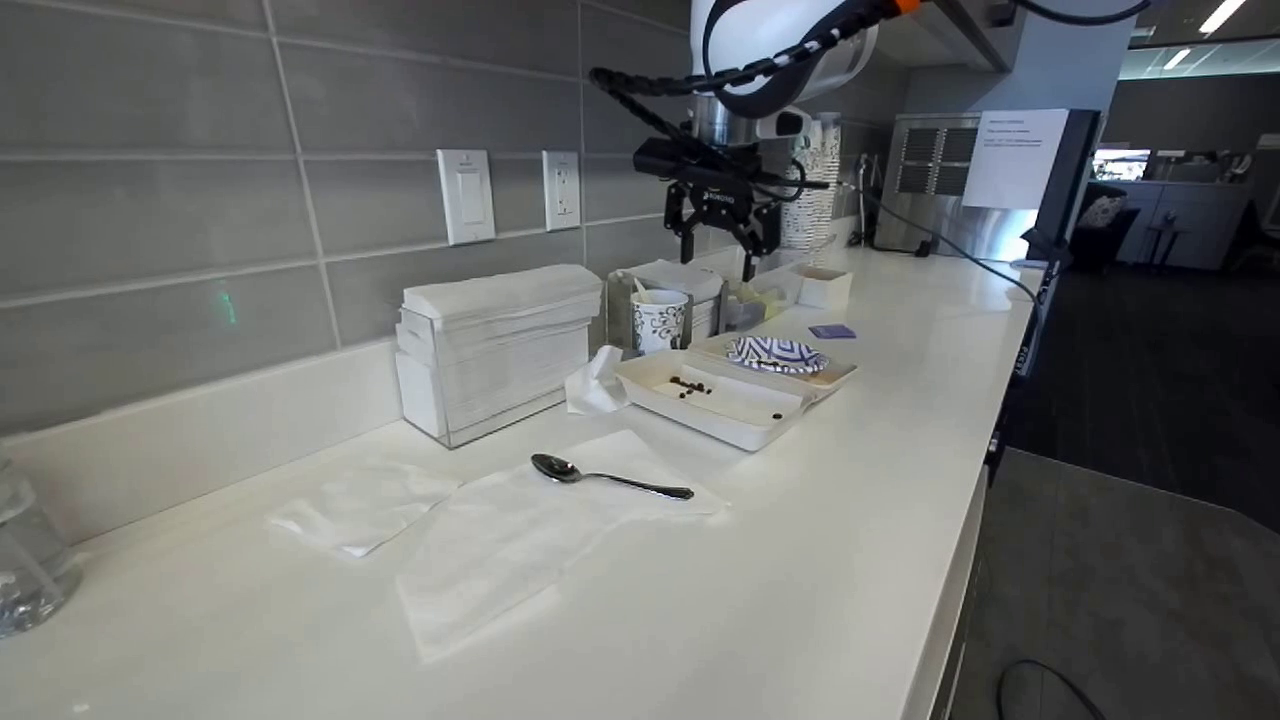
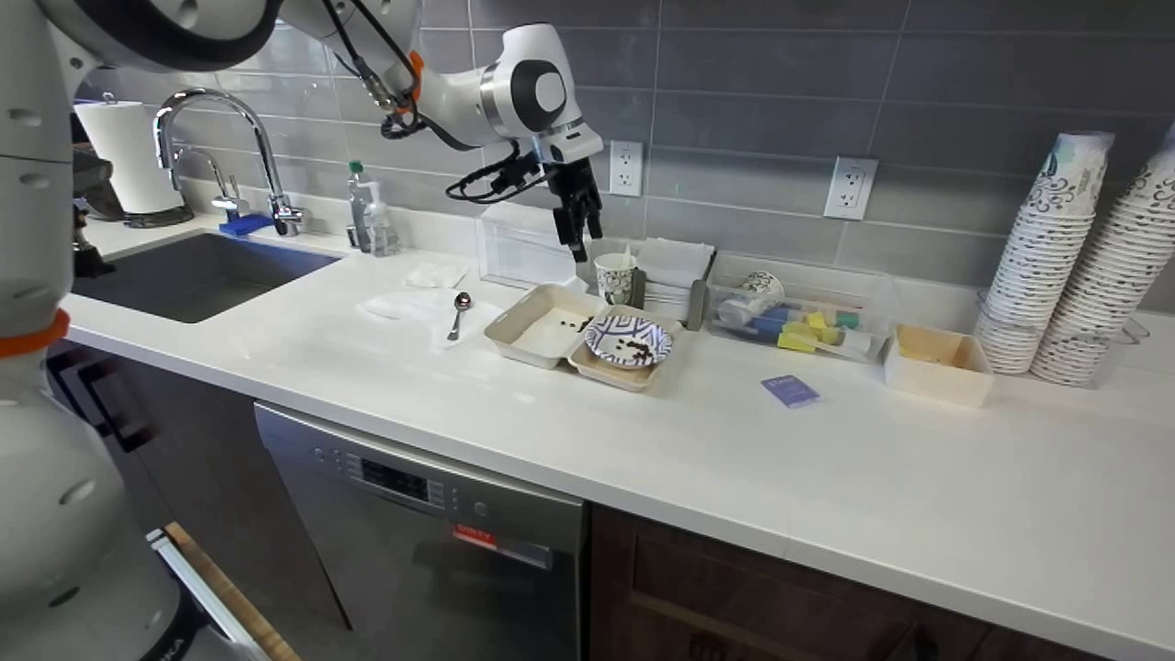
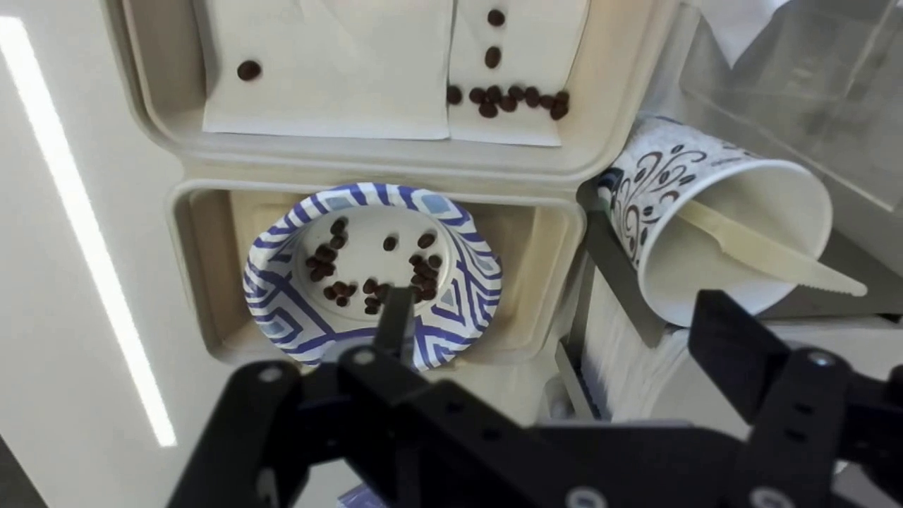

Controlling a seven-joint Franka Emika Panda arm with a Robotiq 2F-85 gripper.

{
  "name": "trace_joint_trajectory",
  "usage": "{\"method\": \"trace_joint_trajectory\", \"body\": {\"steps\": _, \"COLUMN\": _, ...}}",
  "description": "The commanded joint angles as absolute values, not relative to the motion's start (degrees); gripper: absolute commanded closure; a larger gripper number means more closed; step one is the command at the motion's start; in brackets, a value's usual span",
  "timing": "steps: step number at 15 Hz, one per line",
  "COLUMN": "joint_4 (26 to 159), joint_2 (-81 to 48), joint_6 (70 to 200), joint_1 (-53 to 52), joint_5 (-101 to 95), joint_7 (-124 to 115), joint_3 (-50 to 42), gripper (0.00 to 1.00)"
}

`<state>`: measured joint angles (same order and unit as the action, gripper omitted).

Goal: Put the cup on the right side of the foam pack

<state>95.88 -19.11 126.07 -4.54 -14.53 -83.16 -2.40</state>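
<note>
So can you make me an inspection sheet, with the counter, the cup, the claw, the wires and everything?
Surface: white counter, napkins spread on it.
Job's things: patterned cup upright near the open foam pack, pale knife in the cup.
Clutter: spoon on the napkins, blue-patterned bowl in one half of the pack, dark bean-like bits in both halves.
Claw: open, above the counter; anything held: nothing seen.
Cables: black cables loop near the claw, another lies on the floor.
Surroundings: sink, dishwasher with a DIRTY label, stacked paper cups.

The sink point(image 2: 202, 280), faucet point(image 2: 273, 174), built-in dishwasher point(image 2: 431, 551) and stacked paper cups point(image 2: 1035, 266) show a kitchen.
</note>
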Motion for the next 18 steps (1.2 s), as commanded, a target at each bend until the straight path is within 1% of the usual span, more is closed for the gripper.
{"method": "trace_joint_trajectory", "body": {"steps": 1, "joint_4": 94.9, "joint_2": -20.5, "joint_6": 125.7, "joint_1": -5.2, "joint_5": -13.3, "joint_7": -84.9, "joint_3": -3.3, "gripper": 0.00}}
{"method": "trace_joint_trajectory", "body": {"steps": 6, "joint_4": 91.7, "joint_2": -26.1, "joint_6": 127.6, "joint_1": -5.0, "joint_5": -10.6, "joint_7": -92.8, "joint_3": -4.3, "gripper": 0.00}}
{"method": "trace_joint_trajectory", "body": {"steps": 12, "joint_4": 87.0, "joint_2": -30.6, "joint_6": 129.4, "joint_1": -4.6, "joint_5": -4.5, "joint_7": -92.8, "joint_3": -4.2, "gripper": 0.00}}
{"method": "trace_joint_trajectory", "body": {"steps": 13, "joint_4": 86.3, "joint_2": -31.2, "joint_6": 129.6, "joint_1": -4.6, "joint_5": -4.1, "joint_7": -92.8, "joint_3": -4.3, "gripper": 0.05}}
{"method": "trace_joint_trajectory", "body": {"steps": 14, "joint_4": 85.4, "joint_2": -31.8, "joint_6": 129.8, "joint_1": -4.5, "joint_5": -3.5, "joint_7": -92.8, "joint_3": -4.4, "gripper": 0.18}}
{"method": "trace_joint_trajectory", "body": {"steps": 16, "joint_4": 83.9, "joint_2": -33.0, "joint_6": 129.9, "joint_1": -4.3, "joint_5": -2.5, "joint_7": -92.8, "joint_3": -4.6, "gripper": 0.29}}
{"method": "trace_joint_trajectory", "body": {"steps": 18, "joint_4": 83.0, "joint_2": -33.9, "joint_6": 130.0, "joint_1": -4.2, "joint_5": -1.7, "joint_7": -92.5, "joint_3": -4.7, "gripper": 0.46}}
